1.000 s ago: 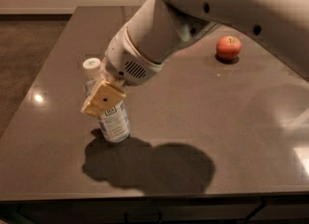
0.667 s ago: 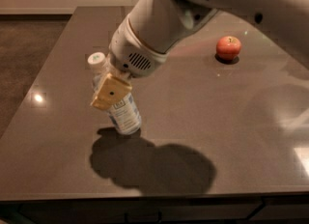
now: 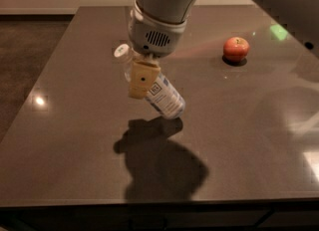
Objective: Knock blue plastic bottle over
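The blue plastic bottle (image 3: 163, 97) is a small clear bottle with a white cap and a white-blue label. It is held steeply tilted above the dark table (image 3: 75, 140), cap up and to the left, base down and to the right near the table's middle. My gripper (image 3: 142, 86) hangs from the big white arm and sits right against the bottle's upper part, covering its neck side. The bottle's base end hangs just off the table above its shadow.
A red apple (image 3: 236, 49) sits at the back right of the table. The table's left edge drops to a dark floor (image 3: 25, 56), and its front edge runs along the bottom of the view. The arm's shadow lies in front of the bottle.
The bottle has gone from nearly upright to steeply tilted, its base moving right. My gripper and arm have moved right along with it.
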Action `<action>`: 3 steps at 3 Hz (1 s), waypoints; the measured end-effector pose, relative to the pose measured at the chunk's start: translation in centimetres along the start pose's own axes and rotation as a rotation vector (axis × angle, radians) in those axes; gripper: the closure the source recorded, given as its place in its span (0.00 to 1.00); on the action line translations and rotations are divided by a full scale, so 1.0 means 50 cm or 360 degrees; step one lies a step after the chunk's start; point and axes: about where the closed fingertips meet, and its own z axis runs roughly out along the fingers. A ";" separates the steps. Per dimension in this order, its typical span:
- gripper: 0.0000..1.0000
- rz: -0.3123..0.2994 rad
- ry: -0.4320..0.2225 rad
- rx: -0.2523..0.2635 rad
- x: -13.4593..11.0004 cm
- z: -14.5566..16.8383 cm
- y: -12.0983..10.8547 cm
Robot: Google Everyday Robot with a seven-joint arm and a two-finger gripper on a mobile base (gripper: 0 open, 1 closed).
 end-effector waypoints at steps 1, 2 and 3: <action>1.00 0.0001 0.0189 -0.0013 0.052 0.008 -0.019; 0.72 0.0039 0.0344 -0.0051 0.100 0.051 -0.044; 0.41 0.0065 0.0388 -0.0076 0.115 0.078 -0.048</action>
